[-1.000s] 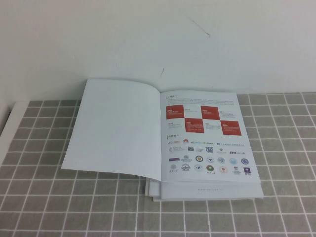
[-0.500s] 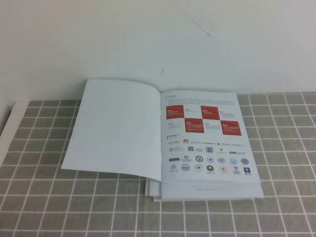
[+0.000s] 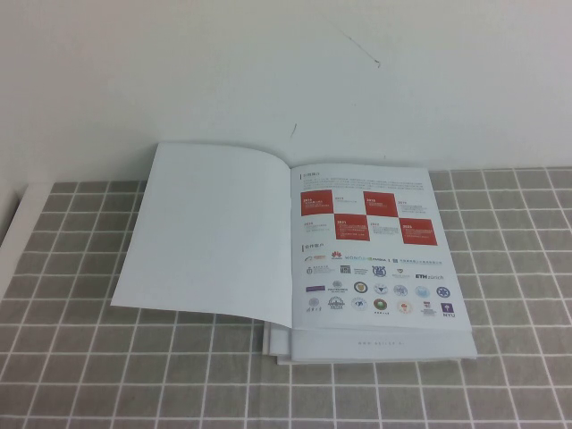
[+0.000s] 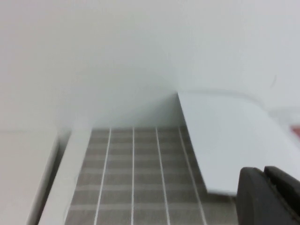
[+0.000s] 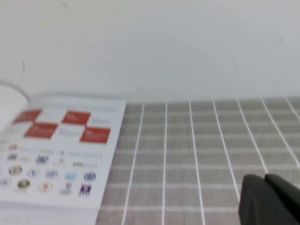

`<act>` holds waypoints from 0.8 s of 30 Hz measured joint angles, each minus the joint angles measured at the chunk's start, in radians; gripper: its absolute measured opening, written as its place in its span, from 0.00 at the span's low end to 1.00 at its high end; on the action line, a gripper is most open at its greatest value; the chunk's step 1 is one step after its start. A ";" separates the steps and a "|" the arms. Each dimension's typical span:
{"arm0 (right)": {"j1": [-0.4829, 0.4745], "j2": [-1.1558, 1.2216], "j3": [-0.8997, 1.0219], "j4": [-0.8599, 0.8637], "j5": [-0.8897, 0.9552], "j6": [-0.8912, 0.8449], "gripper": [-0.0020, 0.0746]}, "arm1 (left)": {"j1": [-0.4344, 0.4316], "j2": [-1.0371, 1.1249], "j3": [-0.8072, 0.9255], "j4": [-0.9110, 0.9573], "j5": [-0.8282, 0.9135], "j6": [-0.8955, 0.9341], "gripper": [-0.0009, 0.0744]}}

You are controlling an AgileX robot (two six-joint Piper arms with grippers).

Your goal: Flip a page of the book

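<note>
High view: book open on tiled desk. Left pincer clenched, empty, near book's left page; right pincer clenched, empty, right of book.

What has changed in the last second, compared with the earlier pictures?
Nothing visibly changed. The thin white softcover book lies open on the grey tiled table, no page lifted. The left gripper and right gripper, both shut, stay back from it, outside the high view.
</note>
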 joint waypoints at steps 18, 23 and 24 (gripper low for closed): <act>0.000 0.000 -0.002 -0.015 -0.935 -0.303 0.02 | 0.000 0.000 0.000 -0.121 -0.838 -0.148 0.01; 0.000 0.000 -0.089 0.023 -1.032 -0.303 0.02 | 0.000 0.000 -0.077 -0.008 -0.847 -0.235 0.01; 0.000 0.000 -0.122 0.030 -1.032 -0.303 0.02 | 0.000 0.000 -0.120 0.023 -0.833 -0.241 0.01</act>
